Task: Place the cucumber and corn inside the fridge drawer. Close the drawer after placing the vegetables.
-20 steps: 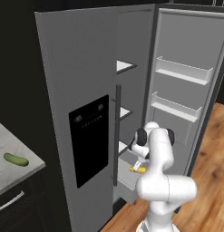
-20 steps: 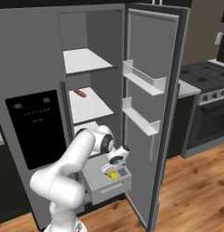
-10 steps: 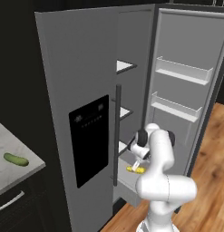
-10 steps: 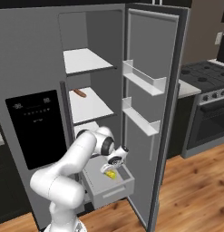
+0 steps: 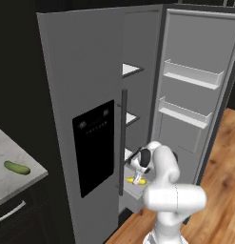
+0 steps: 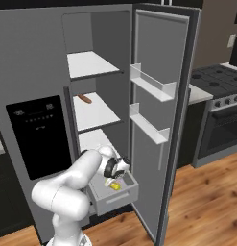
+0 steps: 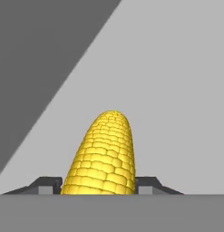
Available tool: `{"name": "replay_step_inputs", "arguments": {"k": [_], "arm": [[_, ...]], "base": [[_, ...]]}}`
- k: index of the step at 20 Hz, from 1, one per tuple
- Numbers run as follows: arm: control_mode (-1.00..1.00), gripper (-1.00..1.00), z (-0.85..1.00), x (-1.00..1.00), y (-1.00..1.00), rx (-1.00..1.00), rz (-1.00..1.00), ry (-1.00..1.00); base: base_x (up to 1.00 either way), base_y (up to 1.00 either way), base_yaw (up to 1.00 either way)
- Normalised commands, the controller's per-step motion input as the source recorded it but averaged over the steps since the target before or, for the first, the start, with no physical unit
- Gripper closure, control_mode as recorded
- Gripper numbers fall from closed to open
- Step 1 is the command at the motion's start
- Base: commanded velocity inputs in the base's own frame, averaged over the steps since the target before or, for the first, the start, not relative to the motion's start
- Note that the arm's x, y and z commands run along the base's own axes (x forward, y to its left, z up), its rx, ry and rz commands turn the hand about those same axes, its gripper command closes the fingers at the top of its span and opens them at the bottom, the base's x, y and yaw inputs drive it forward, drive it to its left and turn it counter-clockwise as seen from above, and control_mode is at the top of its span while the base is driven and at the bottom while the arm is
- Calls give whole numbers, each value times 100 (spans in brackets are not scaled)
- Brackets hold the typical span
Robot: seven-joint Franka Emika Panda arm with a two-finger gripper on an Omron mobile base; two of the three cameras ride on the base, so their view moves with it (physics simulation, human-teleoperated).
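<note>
Now the gripper (image 7: pixel 99 186) clamps the corn (image 7: pixel 102 156) low over the open fridge drawer (image 6: pixel 121 196). Next, I judge: release the corn into the drawer, then fetch the cucumber (image 5: pixel 16 167), lying on the counter (image 5: pixel 5 183) well apart from the drawer.

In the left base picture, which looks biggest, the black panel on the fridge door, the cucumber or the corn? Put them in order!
Largest to smallest:
1. black panel
2. cucumber
3. corn, partly hidden by the gripper; close to the cucumber, so that order is unsure.

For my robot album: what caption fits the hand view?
Gripper holding the corn over the fridge drawer.
</note>
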Motion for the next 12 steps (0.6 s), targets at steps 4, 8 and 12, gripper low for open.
{"name": "replay_step_inputs", "arguments": {"k": [4,8,12], "arm": [[-100,100,-100,-3,-14,0,9,-1],[-100,100,-78,-39,-33,0,6,-3],[-100,100,-24,-95,-74,0,5,-1]], "base": [[0,0,0],[0,0,0],[0,0,0]]}}
